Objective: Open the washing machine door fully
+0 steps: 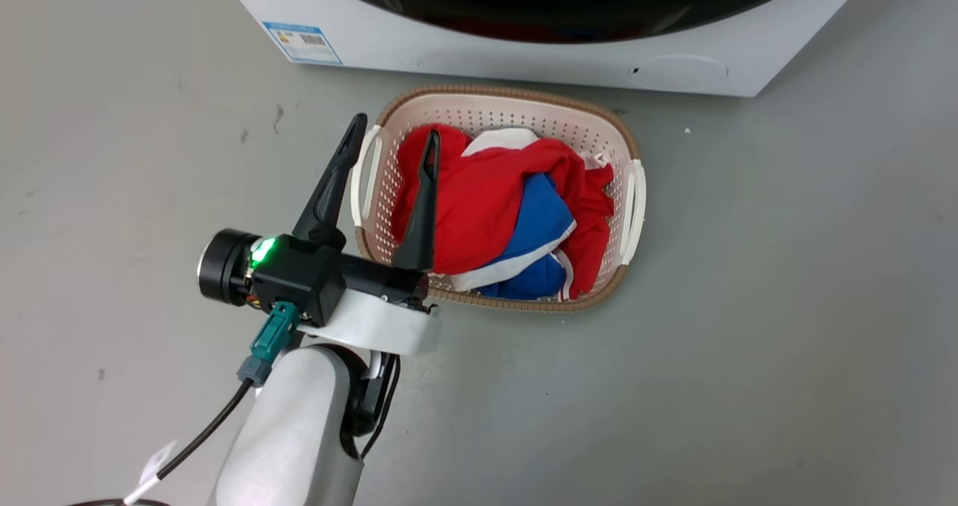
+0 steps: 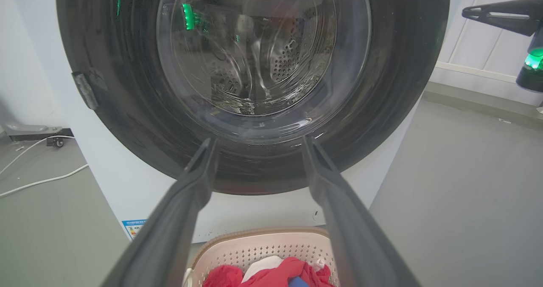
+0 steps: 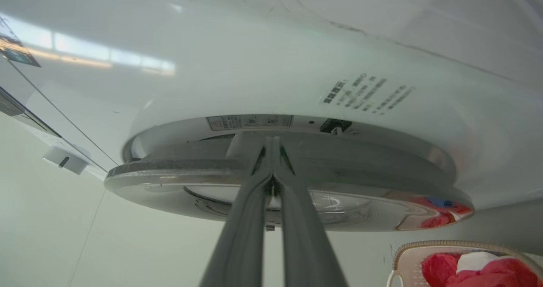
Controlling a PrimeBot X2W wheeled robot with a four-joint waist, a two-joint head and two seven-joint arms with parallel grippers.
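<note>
Washing machine door (image 2: 127,121): round, black-rimmed, standing ajar from the washing machine (image 1: 524,57) front.
Right gripper (image 3: 271,140): fingers pressed together, nothing held, tips at the gap behind the door's rim (the nearer arm).
Left gripper (image 1: 396,126): spread wide, empty, above the laundry basket (image 1: 629,147), door ahead.

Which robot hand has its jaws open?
The left gripper, by the laundry basket: its jaws stand wide apart. The right gripper has its jaws pressed together, at the edge of the washing machine door.
</note>
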